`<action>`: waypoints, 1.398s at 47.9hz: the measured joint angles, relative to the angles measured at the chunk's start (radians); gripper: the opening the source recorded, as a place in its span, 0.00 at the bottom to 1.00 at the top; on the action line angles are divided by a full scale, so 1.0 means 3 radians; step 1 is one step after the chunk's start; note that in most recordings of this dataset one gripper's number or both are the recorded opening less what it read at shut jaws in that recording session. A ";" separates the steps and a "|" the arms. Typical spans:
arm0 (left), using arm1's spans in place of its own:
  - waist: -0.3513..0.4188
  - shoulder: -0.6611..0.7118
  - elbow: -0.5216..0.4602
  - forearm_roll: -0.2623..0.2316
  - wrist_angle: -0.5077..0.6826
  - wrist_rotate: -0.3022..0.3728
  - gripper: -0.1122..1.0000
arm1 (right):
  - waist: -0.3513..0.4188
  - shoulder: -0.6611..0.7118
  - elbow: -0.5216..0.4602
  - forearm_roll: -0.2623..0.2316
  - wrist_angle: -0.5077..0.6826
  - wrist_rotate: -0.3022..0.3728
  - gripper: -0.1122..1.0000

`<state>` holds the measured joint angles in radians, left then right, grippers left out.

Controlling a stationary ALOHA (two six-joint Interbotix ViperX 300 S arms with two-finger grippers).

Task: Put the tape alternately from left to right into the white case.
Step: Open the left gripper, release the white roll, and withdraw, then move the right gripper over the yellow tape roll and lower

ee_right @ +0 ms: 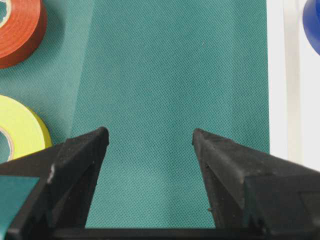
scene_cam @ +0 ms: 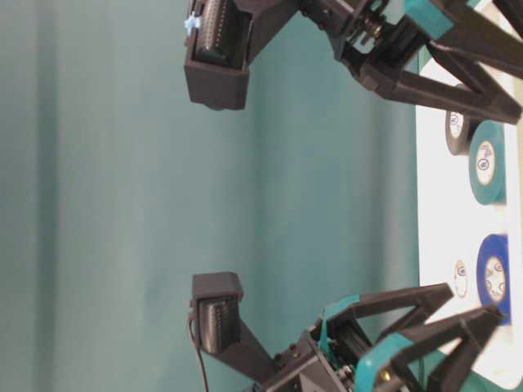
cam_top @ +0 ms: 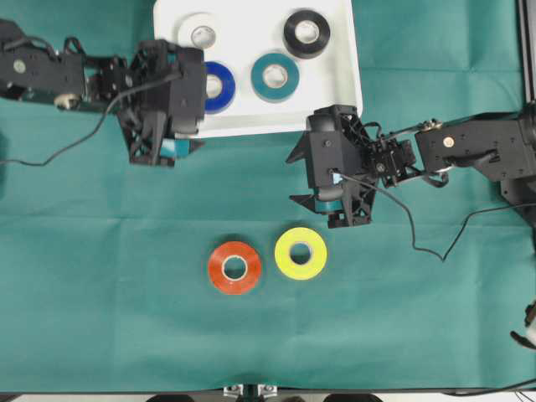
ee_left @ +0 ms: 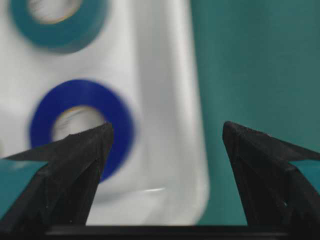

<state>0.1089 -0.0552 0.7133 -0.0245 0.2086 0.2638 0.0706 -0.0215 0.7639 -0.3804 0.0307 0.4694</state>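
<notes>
The white case (cam_top: 356, 84) lies at the back, holding a white roll (cam_top: 201, 33), a black roll (cam_top: 306, 33), a teal roll (cam_top: 275, 77) and a blue roll (cam_top: 222, 86). A red roll (cam_top: 234, 267) and a yellow roll (cam_top: 301, 253) lie side by side on the cloth in front. My left gripper (cam_top: 198, 107) hangs open and empty over the case's front left corner (ee_left: 192, 195), one finger beside the blue roll (ee_left: 117, 117). My right gripper (cam_top: 293, 178) stands open and empty over bare cloth (ee_right: 149, 132), between the case and the yellow roll (ee_right: 20, 127).
A green cloth (cam_top: 100, 293) covers the table. Black cables (cam_top: 67, 151) trail from both arms across it. The case's front rim (ee_right: 277, 75) runs just beside my right gripper.
</notes>
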 measured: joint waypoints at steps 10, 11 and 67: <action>-0.0302 0.0000 0.0000 -0.0005 0.0000 -0.0291 0.54 | 0.0000 0.0000 0.0000 -0.0005 0.0000 0.0000 0.78; -0.0322 0.0000 0.0000 -0.0005 0.0000 -0.0322 0.54 | 0.0000 0.0000 0.0000 -0.0005 0.0000 0.0000 0.78; -0.0966 0.0087 0.0000 -0.0005 0.0000 -0.0992 0.54 | 0.0000 0.0000 0.0000 -0.0005 0.0000 0.0000 0.78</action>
<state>-0.1810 -0.0291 0.7133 -0.0261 0.2086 -0.0337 0.0706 -0.0215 0.7639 -0.3820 0.0307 0.4694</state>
